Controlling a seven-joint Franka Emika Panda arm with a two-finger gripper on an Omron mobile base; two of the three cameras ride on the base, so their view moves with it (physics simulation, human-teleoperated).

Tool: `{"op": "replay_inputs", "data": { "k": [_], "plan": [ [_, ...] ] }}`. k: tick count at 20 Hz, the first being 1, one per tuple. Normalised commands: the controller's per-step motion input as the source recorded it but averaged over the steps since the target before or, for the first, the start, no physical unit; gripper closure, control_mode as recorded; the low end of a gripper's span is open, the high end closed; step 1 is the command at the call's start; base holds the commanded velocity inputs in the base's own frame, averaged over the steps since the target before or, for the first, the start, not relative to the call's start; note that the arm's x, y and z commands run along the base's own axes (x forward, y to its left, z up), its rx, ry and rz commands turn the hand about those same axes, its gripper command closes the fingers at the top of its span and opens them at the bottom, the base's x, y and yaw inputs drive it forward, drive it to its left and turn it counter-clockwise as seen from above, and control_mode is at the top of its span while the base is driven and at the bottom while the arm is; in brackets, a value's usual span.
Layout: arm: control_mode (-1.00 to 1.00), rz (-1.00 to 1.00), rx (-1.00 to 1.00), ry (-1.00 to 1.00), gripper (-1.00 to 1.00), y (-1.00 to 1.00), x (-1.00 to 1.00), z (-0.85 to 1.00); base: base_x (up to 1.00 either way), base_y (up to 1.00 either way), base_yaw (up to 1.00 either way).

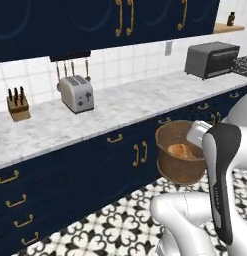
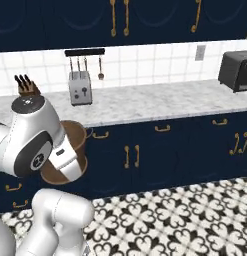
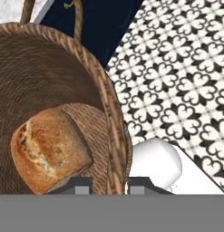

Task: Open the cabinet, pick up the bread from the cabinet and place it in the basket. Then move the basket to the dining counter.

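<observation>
- The tool is closed on the basket: in the hand view its two dark tips sit one on each side of the woven wall, pinching the rim.
- Only the tops of the tips show there; the grey band cuts off the rest.
- In the left base view the arm's white and dark links cover the tool and the basket's right side; in the right base view the arm's big joint hides most of the basket.
- The bread lies inside the basket, just past the tool's inner tip, resting on the woven bottom against the wall.
- It is an orange-tan crusty lump with darker flecks, far smaller than the basket's mouth; from the left base view it shows as a small pale-orange shape deep in the basket.
- The basket is round, brown, with a lighter rim, tilted mouth-up toward the camera, held in the air in front of the navy lower drawers, below the tabletop's edge.
- Beyond the basket, the marble tabletop carries a toaster, a knife block and a dark toaster oven.
- Under the tool lies a black-and-white patterned floor.
</observation>
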Motion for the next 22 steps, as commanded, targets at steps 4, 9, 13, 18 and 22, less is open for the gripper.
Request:
{"op": "replay_inputs", "data": {
  "k": [4, 9, 13, 18, 22],
  "plan": [
    [1.00, 0.00, 0.00, 0.00, 1.00, 0.00, 0.00, 0.00, 0.06, -0.67, -0.82],
    [1.00, 0.00, 0.00, 0.00, 1.00, 0.00, 0.00, 0.00, 0.08, -0.69, -0.81],
    [1.00, 0.00, 0.00, 0.00, 1.00, 0.00, 0.00, 0.00, 0.07, -0.66, -0.82],
    [1.00, 0.00, 0.00, 0.00, 1.00, 0.00, 0.00, 0.00, 0.07, -0.57, -0.84],
    [1.00, 0.00, 0.00, 0.00, 1.00, 0.00, 0.00, 0.00, 0.06, -0.50, -0.86]
  ]
}}
